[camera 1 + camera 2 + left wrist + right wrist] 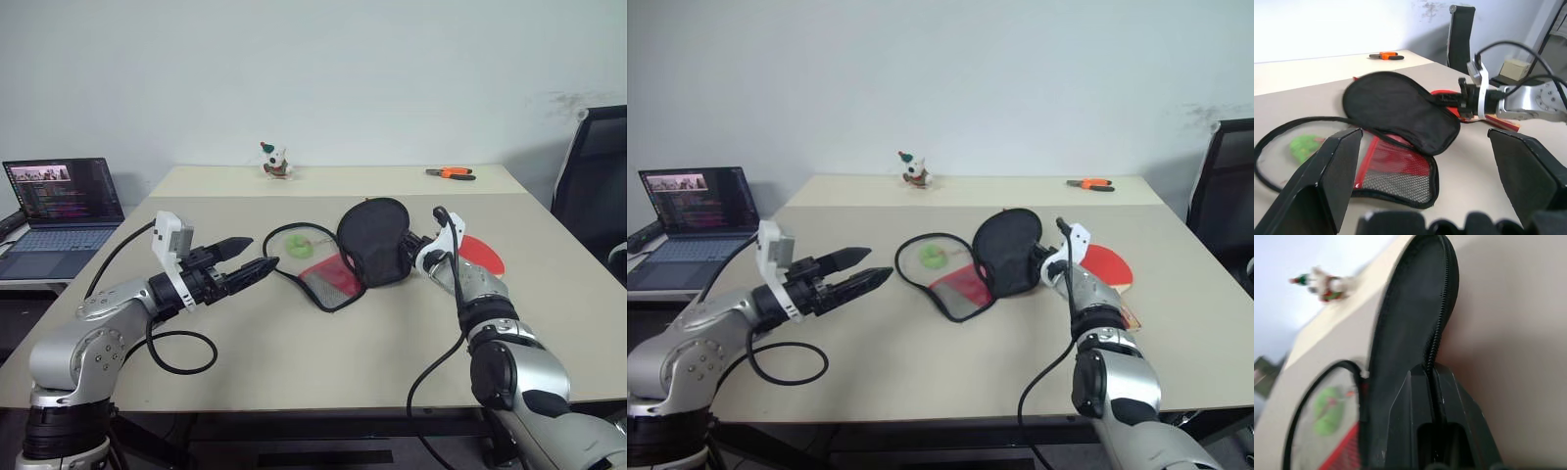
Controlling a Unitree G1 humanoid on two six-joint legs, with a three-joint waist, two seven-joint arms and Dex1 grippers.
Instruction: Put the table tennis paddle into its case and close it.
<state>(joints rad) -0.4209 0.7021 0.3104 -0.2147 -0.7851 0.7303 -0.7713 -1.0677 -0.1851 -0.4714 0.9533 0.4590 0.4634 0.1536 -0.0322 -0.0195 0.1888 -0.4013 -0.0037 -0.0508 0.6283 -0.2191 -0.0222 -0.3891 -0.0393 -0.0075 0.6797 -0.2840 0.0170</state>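
Lying open at the centre of the frame on the table (294, 352), the case (353, 257) has its black flap raised and its red mesh half flat, long axis running from upper left to lower right. The right gripper (413, 247) has its jaws clenched on the flap's zip edge. The paddle (482, 255) lies right of that gripper, mostly hidden. The left gripper (257, 257), jaws released, hovers left of the case.
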